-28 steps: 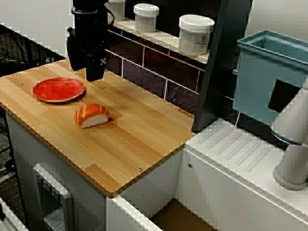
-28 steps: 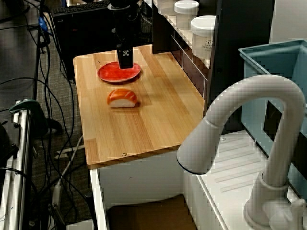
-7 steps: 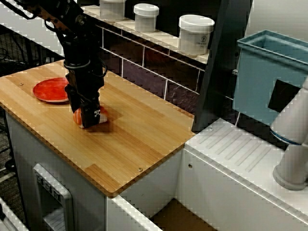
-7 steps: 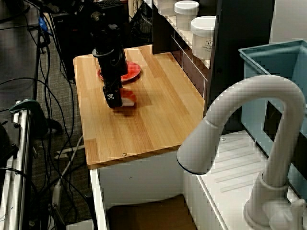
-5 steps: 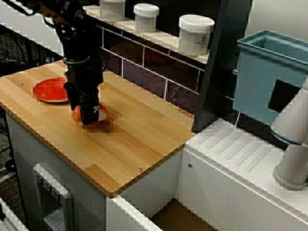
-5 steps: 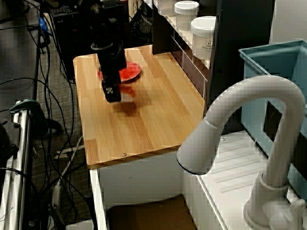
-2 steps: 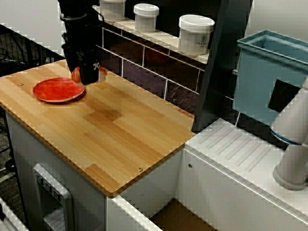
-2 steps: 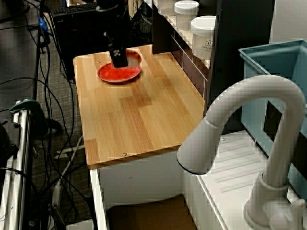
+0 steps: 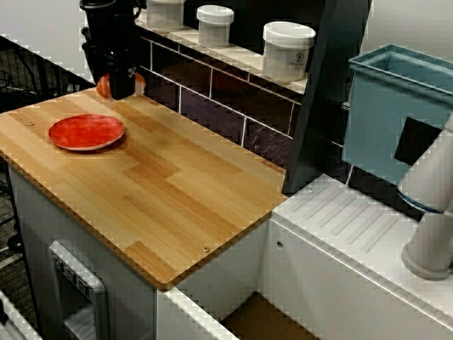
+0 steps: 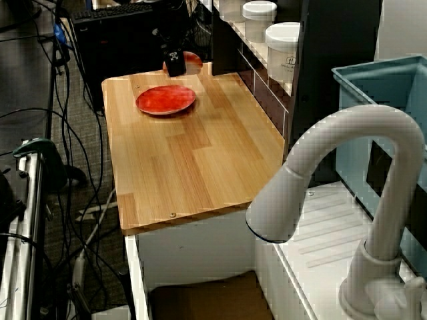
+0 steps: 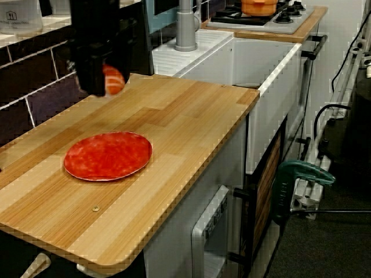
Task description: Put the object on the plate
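Nigiri (image 11: 113, 79) lifted, clamped in gripper (image 9: 119, 83) jaws, above board. Plate (image 9: 86, 132) bare; you lower, release there.

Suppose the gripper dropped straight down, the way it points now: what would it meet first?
Probably the wooden counter next to the red plate, not the plate itself. The gripper, holding the sushi, looks offset from the plate in all three views, though depth is uncertain.

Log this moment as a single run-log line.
phase: carry | gripper: shut on sushi, lifted off wooden counter | red plate: empty | sushi beyond plate's far edge, not yet placed
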Robot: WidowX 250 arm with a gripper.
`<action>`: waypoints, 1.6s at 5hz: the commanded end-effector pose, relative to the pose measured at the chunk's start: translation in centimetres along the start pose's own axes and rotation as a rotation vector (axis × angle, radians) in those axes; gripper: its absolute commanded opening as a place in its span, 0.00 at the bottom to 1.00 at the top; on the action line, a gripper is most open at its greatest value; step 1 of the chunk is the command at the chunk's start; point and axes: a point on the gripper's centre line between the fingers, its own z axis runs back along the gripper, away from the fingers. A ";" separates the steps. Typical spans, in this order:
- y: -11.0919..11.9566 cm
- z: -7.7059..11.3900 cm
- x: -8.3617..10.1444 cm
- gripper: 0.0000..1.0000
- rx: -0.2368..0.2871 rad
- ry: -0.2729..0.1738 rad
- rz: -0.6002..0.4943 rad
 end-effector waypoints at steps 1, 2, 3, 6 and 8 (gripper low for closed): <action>3.8 -1.7 0.1 0.00 0.055 0.014 -0.005; 3.4 -2.1 -0.9 0.00 0.056 0.018 -0.024; 3.3 -2.3 -1.3 0.00 0.055 0.025 -0.034; 3.1 -3.4 -2.0 0.00 0.079 0.025 -0.034; 2.8 -3.0 -1.8 1.00 0.074 0.024 -0.036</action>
